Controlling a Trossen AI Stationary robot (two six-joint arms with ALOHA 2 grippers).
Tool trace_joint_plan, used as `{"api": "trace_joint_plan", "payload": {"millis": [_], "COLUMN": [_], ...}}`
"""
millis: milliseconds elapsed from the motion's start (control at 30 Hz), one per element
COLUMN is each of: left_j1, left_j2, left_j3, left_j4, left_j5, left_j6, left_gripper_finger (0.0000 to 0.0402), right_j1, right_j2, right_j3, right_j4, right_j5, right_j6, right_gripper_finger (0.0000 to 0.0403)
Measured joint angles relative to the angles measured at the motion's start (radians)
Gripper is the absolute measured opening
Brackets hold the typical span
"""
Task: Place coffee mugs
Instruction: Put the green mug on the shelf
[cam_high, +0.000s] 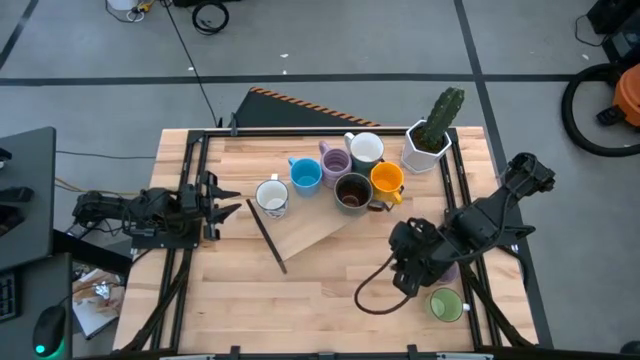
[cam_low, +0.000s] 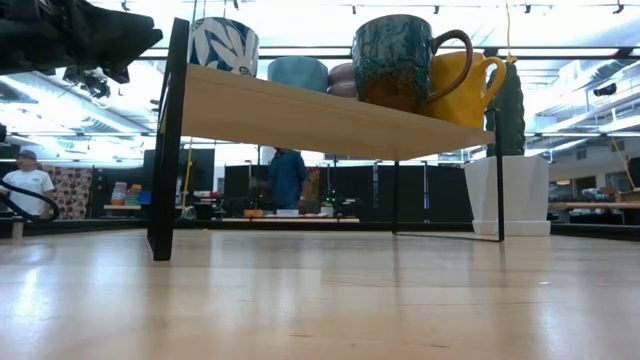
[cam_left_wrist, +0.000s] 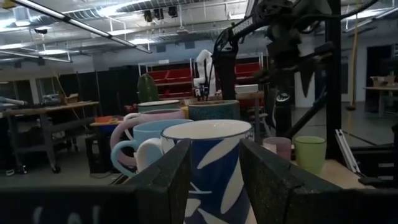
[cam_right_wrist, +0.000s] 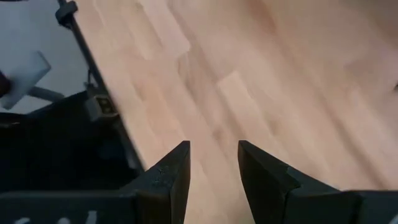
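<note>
Six mugs stand in a cluster on a raised wooden shelf (cam_high: 310, 235): a white one with blue leaves (cam_high: 271, 195), blue (cam_high: 305, 175), lavender (cam_high: 334, 160), white (cam_high: 366, 148), dark brown (cam_high: 352, 192) and orange (cam_high: 387, 180). A green mug (cam_high: 445, 304) stands on the table by the right arm, and a second lavender mug (cam_left_wrist: 278, 148) is beside it. My left gripper (cam_high: 232, 200) is open and level, just left of the leaf mug (cam_left_wrist: 211, 168), apart from it. My right gripper (cam_high: 408, 272) is open, points down over bare table (cam_right_wrist: 249, 93) and holds nothing.
A white faceted pot with a cactus (cam_high: 430, 140) stands at the table's far right corner. The shelf's black frame leg (cam_low: 165, 140) rests on the table. A black cable (cam_high: 372, 295) hangs in a loop from the right arm. People stand in the room behind.
</note>
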Motion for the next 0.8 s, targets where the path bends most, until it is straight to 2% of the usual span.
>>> {"api": "trace_joint_plan", "payload": {"millis": [200,400,633,800], "left_j1": [0.0,0.0,0.0,0.0], "left_j2": [0.001,0.001,0.001,0.001], "left_j3": [0.0,0.0,0.0,0.0], "left_j4": [0.002,0.001,-0.008,-0.013], "left_j5": [-0.001,-0.001,-0.001,-0.001], "left_j6": [0.009,0.01,0.005,-0.001], "left_gripper_finger": [0.0141,0.0141,0.0141,0.0141], "right_j1": [0.023,0.036,0.033,0.036], "right_j2": [0.002,0.002,0.003,0.003], "right_j3": [-0.043,-0.163,-0.333,-0.381], "right_j4": [-0.029,-0.106,-0.026,0.053], "right_j5": [-0.042,-0.119,-0.37,-0.441], "right_j6": [0.106,0.22,0.283,0.336], "right_gripper_finger": [0.014,0.0139,0.0139,0.0142]}}
